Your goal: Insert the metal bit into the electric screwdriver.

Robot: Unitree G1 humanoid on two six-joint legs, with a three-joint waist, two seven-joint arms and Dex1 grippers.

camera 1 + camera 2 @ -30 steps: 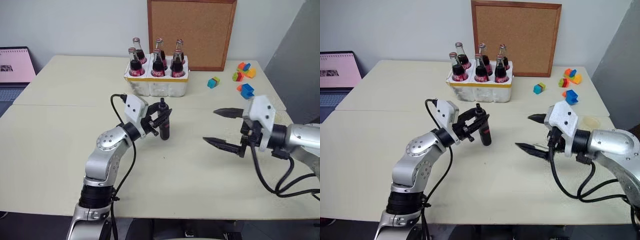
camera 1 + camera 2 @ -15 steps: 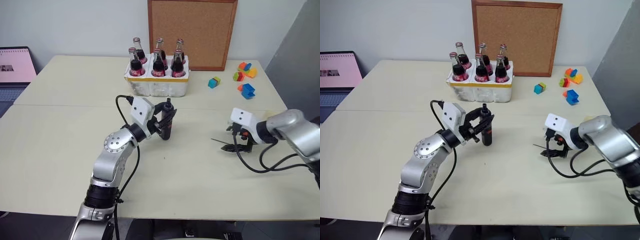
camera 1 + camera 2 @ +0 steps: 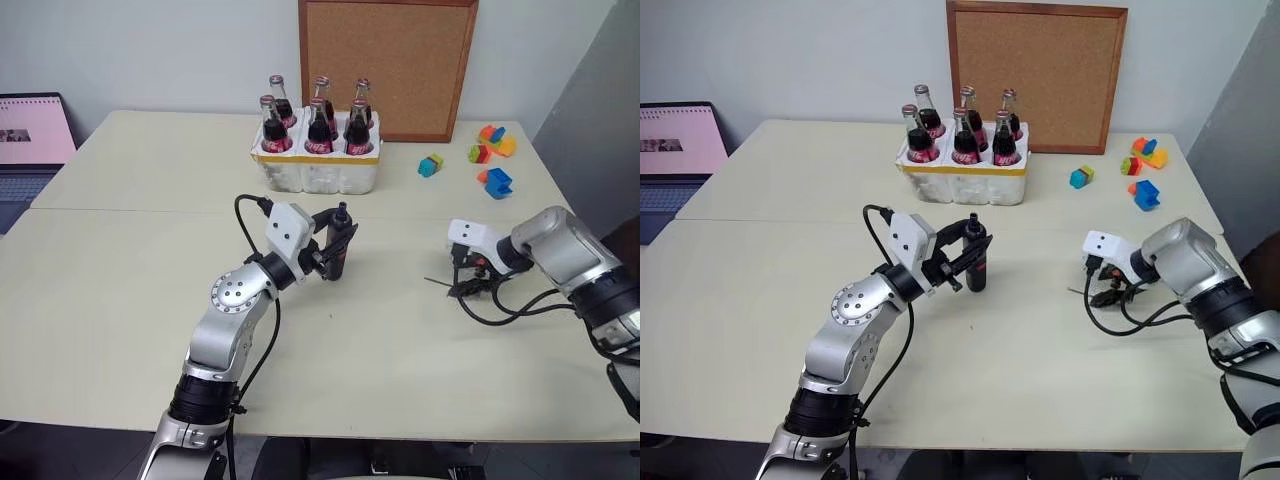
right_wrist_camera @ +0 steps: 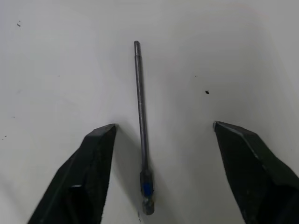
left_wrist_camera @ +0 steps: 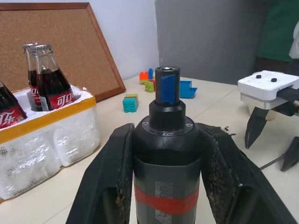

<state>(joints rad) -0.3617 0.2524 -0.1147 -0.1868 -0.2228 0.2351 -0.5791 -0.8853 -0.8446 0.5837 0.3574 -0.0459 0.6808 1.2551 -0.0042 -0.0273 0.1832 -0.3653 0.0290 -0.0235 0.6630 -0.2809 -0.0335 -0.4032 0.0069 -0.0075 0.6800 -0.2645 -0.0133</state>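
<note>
The left gripper [image 5: 163, 177] is clamped on the electric screwdriver [image 5: 167, 154], one black finger pressed against each side of the black body, just above a red band. The tool stands upright in the grip, its narrower nose rising past the fingertips and ending in a blue-marked collar with an open socket on top. In the head views this gripper holds the tool above the table [image 3: 130, 300], with the foam crate of cola bottles [image 3: 318, 165] beyond it.

The right gripper [image 4: 163, 135] points down at the tabletop with its fingers apart, one on each side of the metal bit [image 4: 140, 116]. The thin grey rod lies flat on the table between the two fingertips, nearer one finger than the other and touching neither. Its blue-marked end lies back toward the wrist and its plain end reaches out past the fingertips.

Coloured toy blocks [image 3: 488, 160] lie beyond the right gripper, a corkboard [image 3: 385, 65] leans against the wall, and a laptop [image 3: 35, 135] stands far out beyond the left gripper.
</note>
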